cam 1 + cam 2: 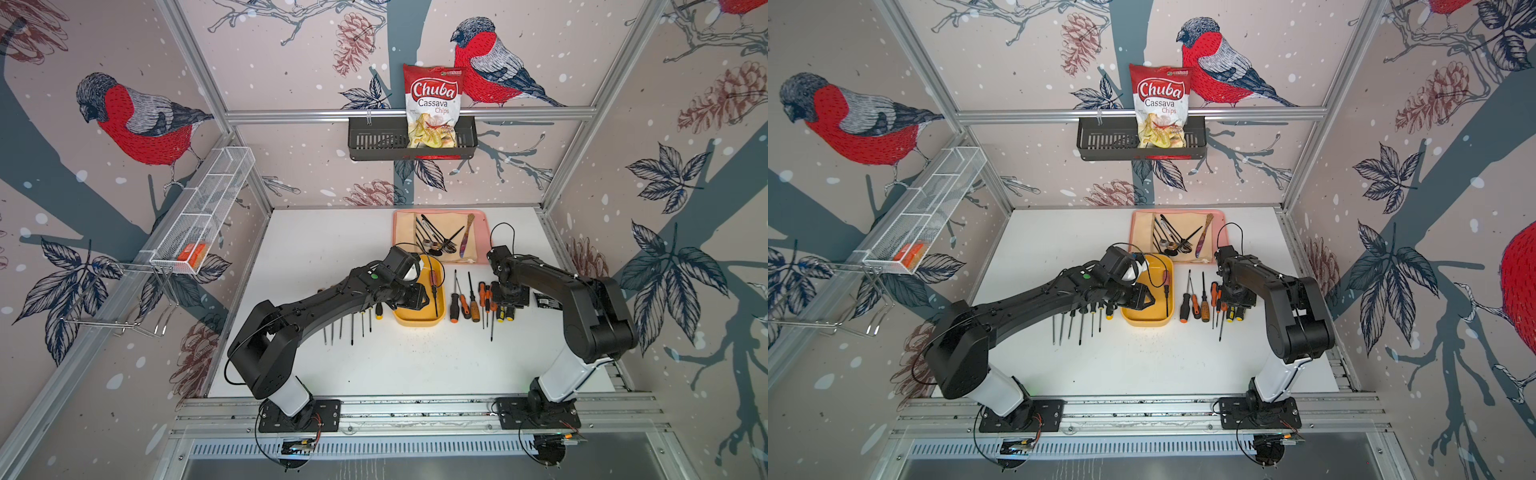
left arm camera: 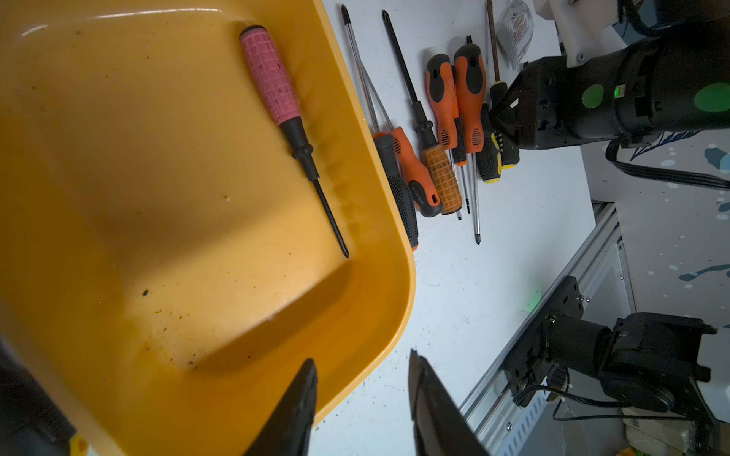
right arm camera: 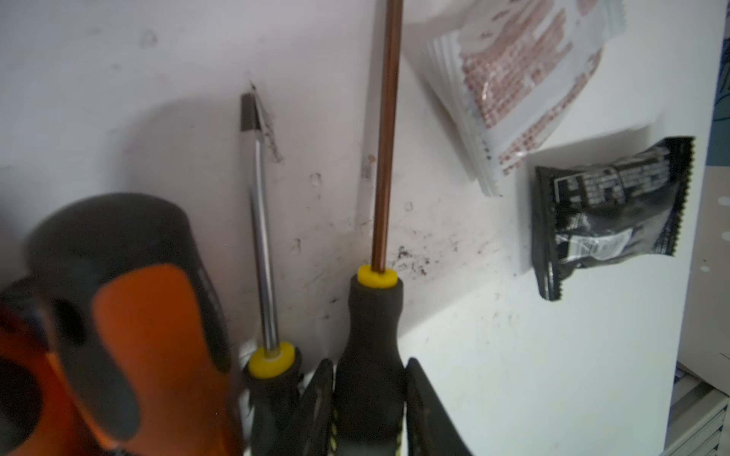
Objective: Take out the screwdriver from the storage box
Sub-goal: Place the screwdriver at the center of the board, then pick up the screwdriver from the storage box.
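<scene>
The mustard-yellow storage box (image 1: 417, 322) (image 1: 1144, 322) (image 2: 158, 197) sits mid-table. One screwdriver (image 2: 272, 79) (image 1: 434, 286) (image 1: 1166, 286), with a pink handle and a black shaft, lies inside along its right wall. My left gripper (image 2: 361, 361) (image 1: 417, 298) hovers over the box's near right corner, open and empty, one finger above the box and one beyond the rim. To the right, my right gripper (image 3: 369, 361) (image 1: 509, 305) is low on the table. Its fingers hug the handle of a black-and-yellow screwdriver (image 3: 373, 316) that lies in a row of others.
Several screwdrivers (image 1: 469, 303) lie right of the box and several more (image 1: 353, 324) lie left, partly under my left arm. A pink tray (image 1: 482, 232) of cutlery sits behind. A white sachet (image 3: 513, 79) and a black sachet (image 3: 608, 213) lie far right.
</scene>
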`<state>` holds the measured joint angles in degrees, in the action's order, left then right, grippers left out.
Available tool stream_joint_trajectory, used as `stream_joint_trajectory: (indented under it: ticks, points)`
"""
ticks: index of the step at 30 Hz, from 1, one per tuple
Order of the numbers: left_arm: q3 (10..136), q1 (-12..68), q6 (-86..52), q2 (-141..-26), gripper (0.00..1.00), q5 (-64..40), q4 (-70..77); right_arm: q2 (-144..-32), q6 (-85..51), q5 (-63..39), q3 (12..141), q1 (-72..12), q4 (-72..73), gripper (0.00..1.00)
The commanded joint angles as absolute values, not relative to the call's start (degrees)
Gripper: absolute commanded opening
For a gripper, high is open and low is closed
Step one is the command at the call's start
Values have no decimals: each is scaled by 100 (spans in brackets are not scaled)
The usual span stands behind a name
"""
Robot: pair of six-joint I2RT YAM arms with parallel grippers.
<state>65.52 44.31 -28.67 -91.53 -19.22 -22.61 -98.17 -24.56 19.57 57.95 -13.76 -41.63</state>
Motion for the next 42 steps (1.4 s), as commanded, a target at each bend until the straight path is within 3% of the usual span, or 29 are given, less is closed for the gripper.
stream_joint_trajectory:
  ticks: [1, 15, 29, 42]
  points:
    - [6594, 4433, -2885, -9191, 41, -1854, -2220, -9701, -2625, 1903, 5866, -1388, -4332, 33]
    - [6893, 4438, -3155, -9381, 41, -1642, -2395, -8805, -2681, 1512, 6182, -1590, -4649, 34]
    - [7550, 4439, -3773, -9886, 40, -1028, -2871, -7208, -2366, -712, 5674, -1459, -3999, 35]
    - [8540, 4577, -4109, -10910, 42, -575, -3350, -5766, -2348, -2620, 4630, -1467, -3339, 42]
